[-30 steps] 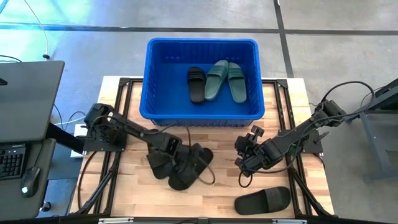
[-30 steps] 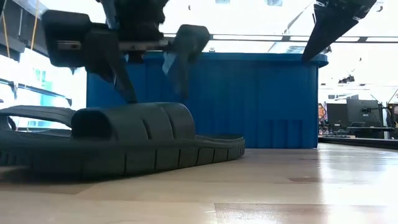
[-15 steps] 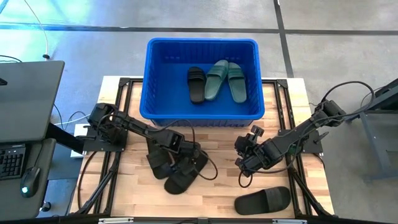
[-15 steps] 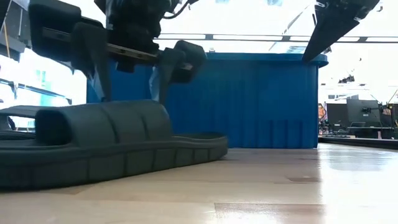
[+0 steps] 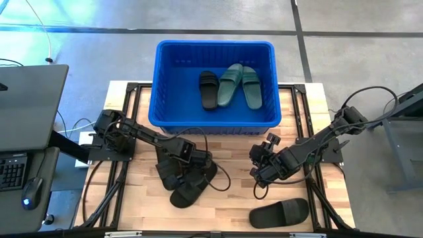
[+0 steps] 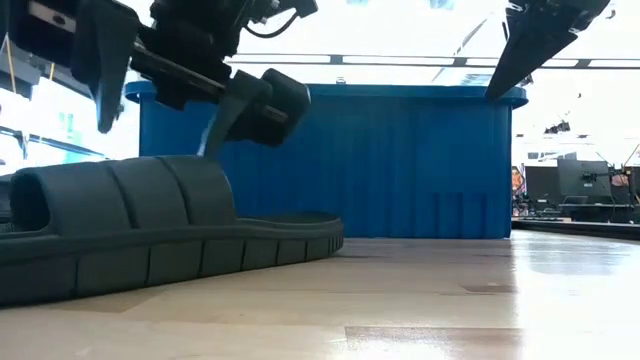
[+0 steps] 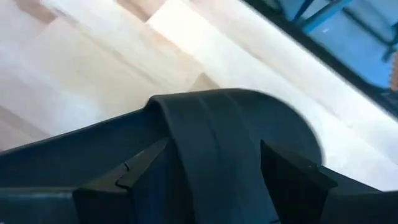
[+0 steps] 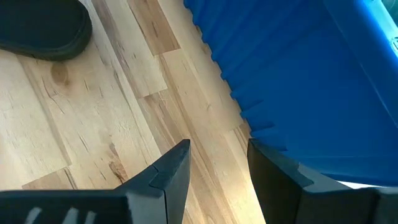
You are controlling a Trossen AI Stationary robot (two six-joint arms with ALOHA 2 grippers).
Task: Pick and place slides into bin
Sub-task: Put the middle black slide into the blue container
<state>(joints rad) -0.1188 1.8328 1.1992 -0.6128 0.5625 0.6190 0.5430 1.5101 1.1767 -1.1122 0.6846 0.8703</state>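
The blue bin [image 5: 215, 82] stands at the table's far middle and holds one black slide [image 5: 209, 89] and two green slides [image 5: 239, 84]. Two black slides lie together left of centre, one [image 5: 168, 173] beside the other [image 5: 192, 188]. My left gripper [image 5: 196, 165] is open over the nearer one, its fingers on either side of the strap [image 7: 214, 143]. The low view shows this gripper [image 6: 155, 135] just above the strap [image 6: 120, 190]. Another black slide [image 5: 279, 213] lies flat near the front right. My right gripper [image 5: 259, 168] is open and empty above the table, near the bin's front wall [image 8: 298, 81]. My left gripper comes from above, slanting, and its open fingers [image 7: 146, 171] stand across the black slide's wide strap [image 7: 217, 124]. The slide lies sole down on the table. I cannot tell whether the fingers touch the strap.
Black frame rails [image 5: 129, 92] run along the wooden table's edges. A desk with a keyboard [image 5: 13, 168] stands off the table's left. Bare wood [image 5: 231, 198] lies between the slide pair and the front right slide.
My left gripper has tipped and come a little toward the near edge. The black slide under it has slid along the table toward the left and near edges, still sole down. The other slides have stayed where they were.
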